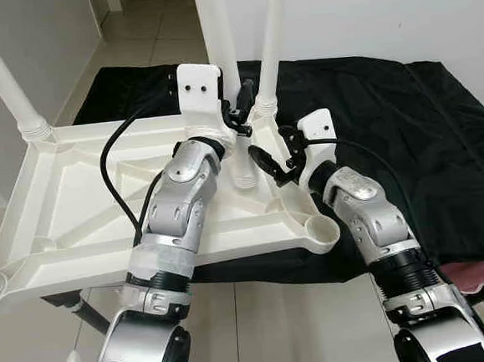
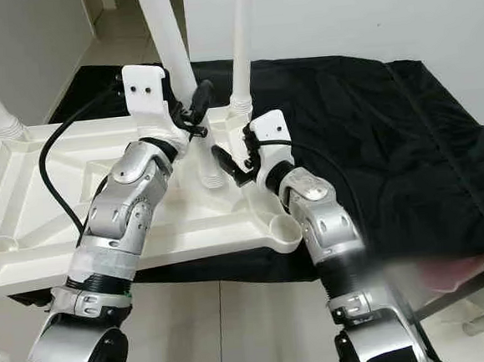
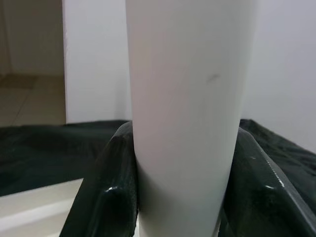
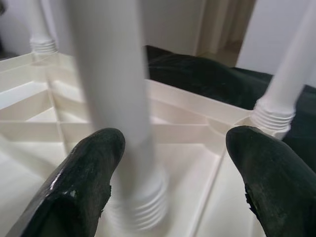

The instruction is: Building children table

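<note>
The loose table leg (image 1: 219, 49) is running off the top edge, so its upper end isn't showing. The left arm (image 1: 181, 202) is covering part of the upside-down tabletop (image 1: 75, 194). In the right wrist view that leg is coming out smeared and blurry.

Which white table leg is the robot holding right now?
The loose leg in the middle, clamped by the left gripper. Its ribbed end rests on the upturned tabletop, while the other legs stand screwed into corner sockets.
</note>
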`<state>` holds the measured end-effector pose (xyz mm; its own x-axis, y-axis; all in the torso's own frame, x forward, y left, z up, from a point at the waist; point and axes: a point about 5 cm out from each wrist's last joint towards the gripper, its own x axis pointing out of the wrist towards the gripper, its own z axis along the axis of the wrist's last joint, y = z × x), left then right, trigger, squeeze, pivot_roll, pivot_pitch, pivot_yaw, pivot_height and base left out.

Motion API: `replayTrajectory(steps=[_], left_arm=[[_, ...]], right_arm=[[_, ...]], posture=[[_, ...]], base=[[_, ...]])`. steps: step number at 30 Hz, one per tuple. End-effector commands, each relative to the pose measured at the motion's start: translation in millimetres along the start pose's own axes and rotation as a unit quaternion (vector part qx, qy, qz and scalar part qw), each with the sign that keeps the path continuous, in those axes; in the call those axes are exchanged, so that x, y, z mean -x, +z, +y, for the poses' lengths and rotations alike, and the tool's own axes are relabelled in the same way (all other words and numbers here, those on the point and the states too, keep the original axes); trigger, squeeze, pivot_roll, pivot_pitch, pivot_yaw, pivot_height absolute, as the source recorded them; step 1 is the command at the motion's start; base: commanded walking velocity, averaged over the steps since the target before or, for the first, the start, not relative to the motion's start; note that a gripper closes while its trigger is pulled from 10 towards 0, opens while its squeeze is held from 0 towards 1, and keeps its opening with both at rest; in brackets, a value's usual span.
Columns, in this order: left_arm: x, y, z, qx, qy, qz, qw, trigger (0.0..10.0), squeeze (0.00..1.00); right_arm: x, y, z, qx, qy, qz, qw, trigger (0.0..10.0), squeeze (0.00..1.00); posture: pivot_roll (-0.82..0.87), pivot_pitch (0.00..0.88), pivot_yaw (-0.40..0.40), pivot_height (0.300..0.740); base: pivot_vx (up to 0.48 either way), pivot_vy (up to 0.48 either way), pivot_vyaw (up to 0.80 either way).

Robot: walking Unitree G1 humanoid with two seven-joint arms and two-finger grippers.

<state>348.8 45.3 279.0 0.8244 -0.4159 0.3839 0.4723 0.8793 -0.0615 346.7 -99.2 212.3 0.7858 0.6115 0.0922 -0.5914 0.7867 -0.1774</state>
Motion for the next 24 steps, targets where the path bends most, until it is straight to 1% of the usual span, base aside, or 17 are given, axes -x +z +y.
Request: replayTrajectory(steps=[1, 5, 7, 11, 15, 17, 19, 21, 24], left_arm=[[-8.4, 15, -21.1, -0.002, -0.048, -0.035, 0.998, 10.0, 0.0], [-9.7, 16, -20.6, -0.006, -0.047, -0.038, 0.998, 10.0, 0.0], [-12.4, 19, -20.4, -0.01, -0.047, -0.04, 0.998, 10.0, 0.0], [-12.8, 19, -19.9, -0.01, -0.046, -0.042, 0.998, 10.0, 0.0], [-12.5, 19, -19.1, -0.011, -0.046, -0.042, 0.998, 10.0, 0.0], [-11.3, 18, -21.3, -0.01, -0.049, -0.042, 0.998, 10.0, 0.0], [-11.3, 18, -21.3, -0.01, -0.049, -0.042, 0.998, 10.0, 0.0], [-10.1, 18, -25.6, -0.002, -0.052, -0.042, 0.998, 10.0, 0.0], [-9.9, 17, -27.0, 0.0, -0.053, -0.042, 0.998, 10.0, 0.0]], right_arm=[[-1.9, -9, 10.6, -0.001, 0.036, 0.023, 0.999, 10.0, 0.0], [-0.4, -10, 10.1, 0.003, 0.043, 0.027, 0.999, 10.0, 0.0], [3.3, -12, 10.1, 0.007, 0.059, 0.031, 0.998, 10.0, 0.0], [3.7, -12, 9.7, 0.006, 0.058, 0.032, 0.998, 10.0, 0.0], [2.8, -11, 6.7, 0.009, 0.042, 0.027, 0.999, 10.0, 0.0], [0.1, -8, 2.2, 0.014, 0.023, 0.019, 0.999, 10.0, 0.0], [0.1, -8, 2.2, 0.014, 0.023, 0.019, 0.999, 10.0, 0.0], [-6.2, -4, -3.1, 0.007, 0.002, 0.009, 1.0, 10.0, 0.0], [-8.3, -3, -4.0, 0.004, -0.004, 0.004, 1.0, 10.0, 0.0]], posture=[[0.03, 0.042, -0.053, 0.74], [0.03, 0.046, -0.054, 0.74], [0.03, 0.048, -0.055, 0.74], [0.03, 0.044, -0.054, 0.74], [0.03, 0.039, -0.055, 0.74], [0.03, 0.03, -0.056, 0.74], [0.03, 0.03, -0.056, 0.74], [0.03, 0.019, -0.061, 0.74], [0.04, 0.018, -0.063, 0.74]], base=[[0.0, 0.0, 0.0], [0.0, 0.0, 0.0], [0.0, 0.0, 0.0], [0.0, 0.0, 0.0], [0.0, 0.0, 0.0], [0.0, 0.0, 0.0], [0.0, 0.0, 0.0], [0.0, 0.0, 0.0], [0.0, 0.0, 0.0]])
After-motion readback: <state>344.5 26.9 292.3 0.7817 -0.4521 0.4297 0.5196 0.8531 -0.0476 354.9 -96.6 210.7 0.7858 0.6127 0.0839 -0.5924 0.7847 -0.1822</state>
